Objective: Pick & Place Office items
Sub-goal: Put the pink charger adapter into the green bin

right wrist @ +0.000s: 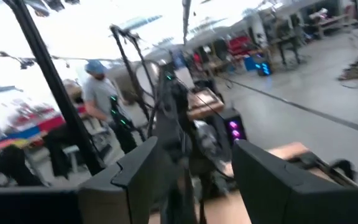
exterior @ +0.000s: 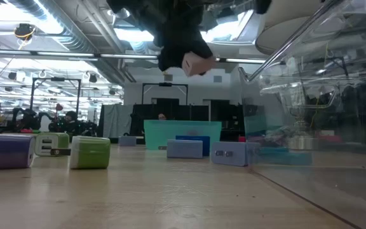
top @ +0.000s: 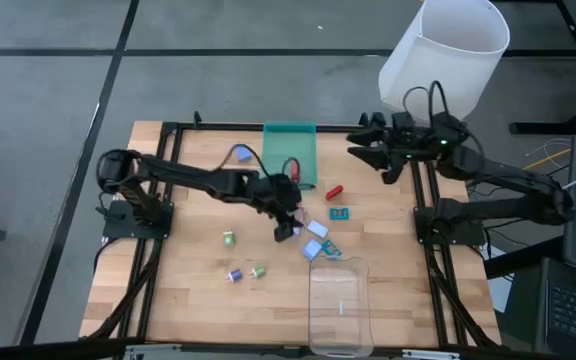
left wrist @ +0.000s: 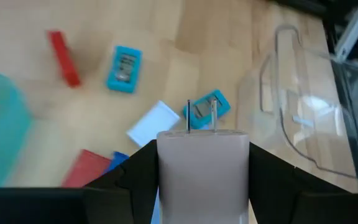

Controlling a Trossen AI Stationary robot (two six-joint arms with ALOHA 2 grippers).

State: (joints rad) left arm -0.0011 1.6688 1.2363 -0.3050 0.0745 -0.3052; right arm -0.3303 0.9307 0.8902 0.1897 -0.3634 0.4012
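Note:
My left gripper (top: 286, 228) hangs over the middle of the table, shut on a pale pinkish-white plug cube (left wrist: 202, 171) with two metal prongs; the cube also shows in the low view (exterior: 196, 62). Under it lie a white flat rectangle (left wrist: 153, 123), two teal flat pieces (left wrist: 124, 68) (left wrist: 205, 107) and a red stick (left wrist: 63, 57). Small green and purple cubes (top: 228, 238) (top: 258, 270) (top: 234, 275) rest on the wood to the left, and a blue piece (top: 241, 154) at the far side. My right gripper (top: 373, 150) is open and empty, raised at the far right edge. My left gripper pinches the plug cube by two opposite sides (left wrist: 161, 168) between its two fingers (left wrist: 135, 177). The fingers come from above, pointing down. The cube is lifted clear of the table, and its prongs (left wrist: 201, 115) point ahead of the fingers toward the table.
A green rectangular tray (top: 290, 150) stands at the far middle. A clear plastic tray (top: 338, 300) lies at the near edge, right of centre, close to the left gripper. A white bucket (top: 443, 55) stands beyond the far right corner. Bare wood lies at the near left.

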